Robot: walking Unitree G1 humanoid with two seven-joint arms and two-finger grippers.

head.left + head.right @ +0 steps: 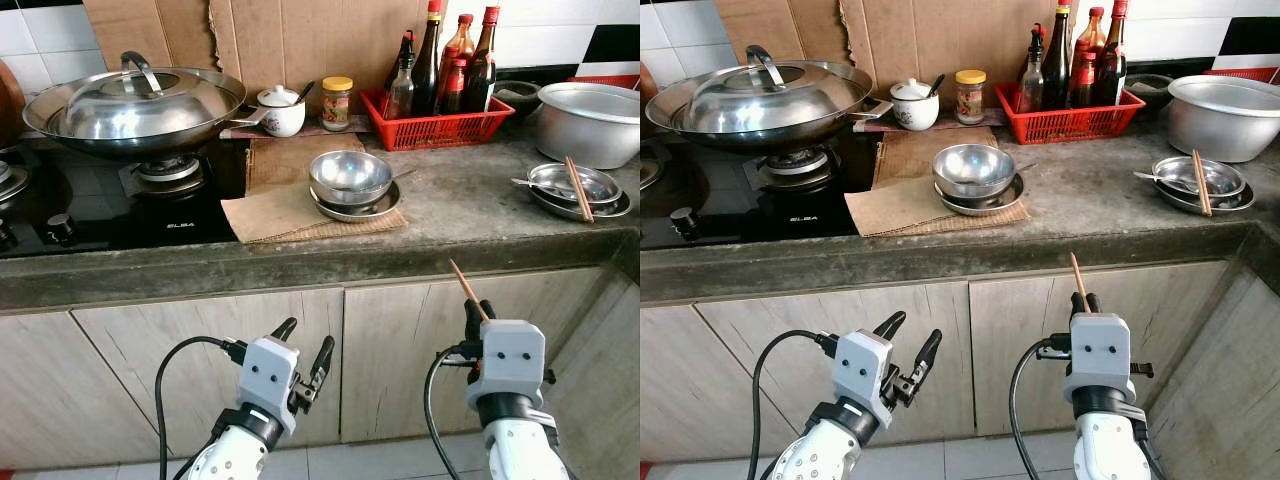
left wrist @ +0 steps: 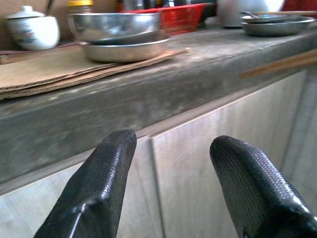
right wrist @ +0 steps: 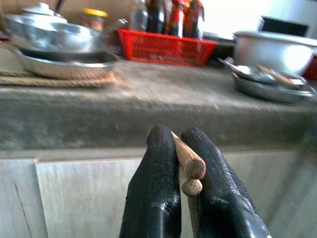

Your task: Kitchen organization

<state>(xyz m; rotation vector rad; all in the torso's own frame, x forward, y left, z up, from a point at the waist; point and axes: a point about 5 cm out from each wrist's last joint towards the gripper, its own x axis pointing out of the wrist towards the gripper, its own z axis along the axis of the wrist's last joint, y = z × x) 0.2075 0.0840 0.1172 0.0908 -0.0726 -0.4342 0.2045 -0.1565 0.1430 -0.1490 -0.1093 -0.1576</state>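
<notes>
We see the wok [image 1: 130,105] near the picture's left edge; the jar [image 1: 337,102] label is too small to read.

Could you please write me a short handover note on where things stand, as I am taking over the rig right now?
Right hand: shut on a pair of chopsticks, held below the counter edge in front of the cabinet doors, tips pointing up.
Left hand: open, holding nothing, at about the same height before the cabinets.
On the counter: a steel bowl stacked in a plate on cardboard; to the right, more dishes with another pair of chopsticks and a spoon; red basket of bottles behind; covered wok on the stove.
Done: chopsticks picked up.
Left: put them somewhere; the dishes are not yet sorted.
</notes>
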